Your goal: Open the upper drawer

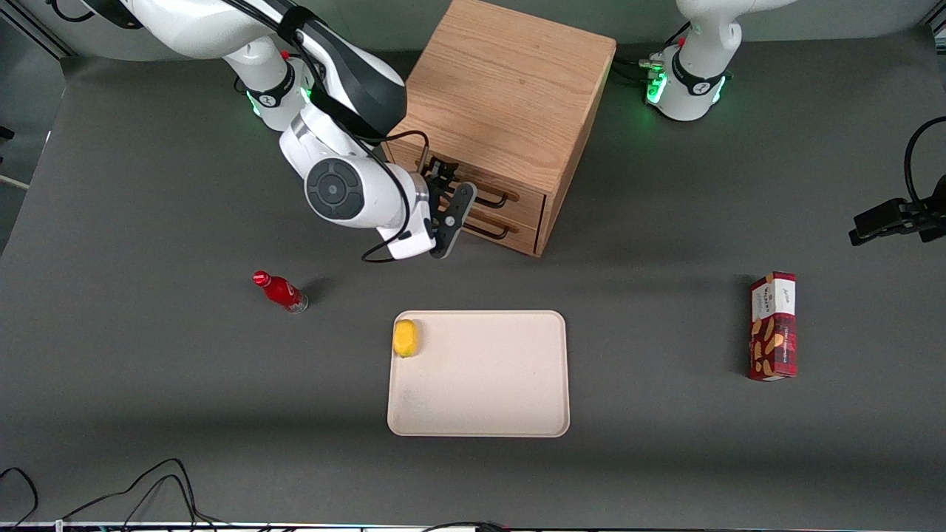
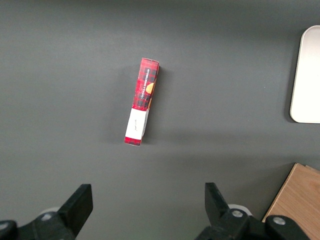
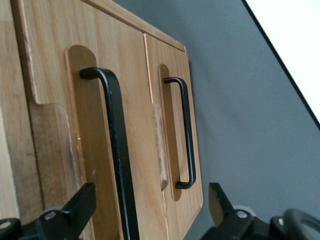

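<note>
Oak upper drawer (image 1: 510, 193) shut | end effector (image 3: 150, 210) released, fingers straddling its black handle (image 3: 116, 150)

A red plaid snack box (image 2: 141, 101) with a white end lies flat on the dark grey table (image 2: 65, 65), its long axis slightly tilted. Well apart from it, the rounded corner of a cream tray (image 2: 306, 80) shows at the frame's edge, and a corner of the oak cabinet (image 2: 296, 205) shows nearby. 2 black fingertips (image 2: 80, 202) of the parked arm's tool stand apart above the table.
</note>
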Robot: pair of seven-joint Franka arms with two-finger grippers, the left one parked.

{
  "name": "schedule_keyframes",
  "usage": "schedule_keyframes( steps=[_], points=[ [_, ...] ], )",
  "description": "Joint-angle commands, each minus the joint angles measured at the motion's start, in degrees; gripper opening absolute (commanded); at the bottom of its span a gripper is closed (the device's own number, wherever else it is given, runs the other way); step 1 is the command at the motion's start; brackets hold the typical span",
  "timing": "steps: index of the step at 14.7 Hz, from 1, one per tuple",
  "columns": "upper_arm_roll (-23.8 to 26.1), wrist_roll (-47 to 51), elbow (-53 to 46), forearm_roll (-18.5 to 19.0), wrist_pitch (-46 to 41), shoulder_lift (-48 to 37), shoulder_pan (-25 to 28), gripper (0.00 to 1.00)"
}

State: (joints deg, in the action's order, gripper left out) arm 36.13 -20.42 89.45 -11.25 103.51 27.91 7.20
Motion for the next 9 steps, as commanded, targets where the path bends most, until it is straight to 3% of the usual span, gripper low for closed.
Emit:
schedule_keyframes(
  steps=[1, 9],
  points=[
    [0.69, -1.38, 2.22, -0.62, 1.78, -1.2, -0.35, 1.0],
    [0.6, -1.03, 1.43, -0.36, 2.84, -0.14, -0.52, 1.0]
  ],
)
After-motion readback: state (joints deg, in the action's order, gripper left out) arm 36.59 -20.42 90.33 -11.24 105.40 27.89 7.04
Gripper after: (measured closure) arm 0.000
